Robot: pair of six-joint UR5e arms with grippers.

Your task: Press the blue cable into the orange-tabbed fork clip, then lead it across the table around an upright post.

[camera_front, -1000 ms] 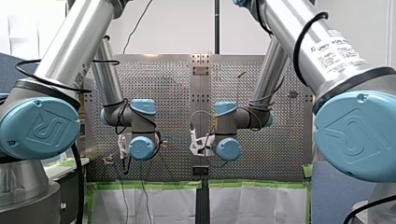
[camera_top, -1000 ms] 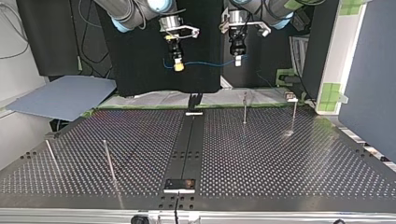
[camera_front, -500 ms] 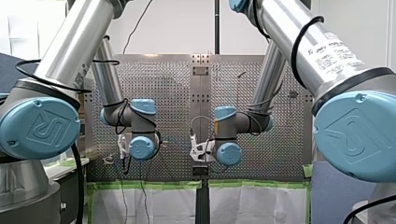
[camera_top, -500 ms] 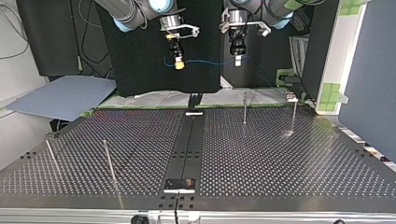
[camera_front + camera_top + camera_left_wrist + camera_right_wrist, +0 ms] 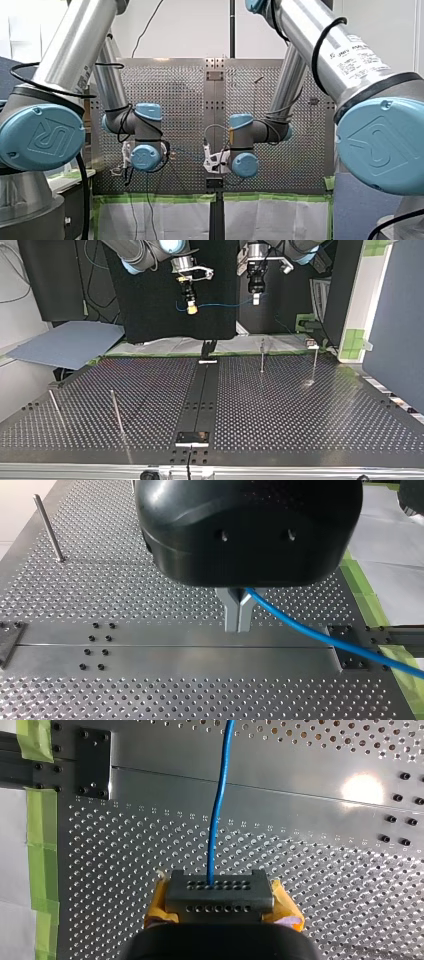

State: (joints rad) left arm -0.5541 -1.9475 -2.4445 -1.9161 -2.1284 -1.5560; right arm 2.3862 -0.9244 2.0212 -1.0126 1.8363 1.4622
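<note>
Blue cable runs between both grippers. My left gripper pinches it, trailing toward four o'clock; my right gripper clamps it.

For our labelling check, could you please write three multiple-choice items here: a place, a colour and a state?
1. Where does the blue cable run?
A. Flat on the table.
B. In the air from my right pincer to my left pincer.
C. Hanging from one pincer only.
2. What colour are my right pincer's pads?
A. Yellow.
B. Green.
C. White.
3. How is my left pincer?
A. Wide open.
B. Shut on the blue cable.
C. Shut on nothing.
Answers: B, the top view shows it strung between them; A, yellow shows in the right wrist view; B, its fingers meet around the cable.
</note>
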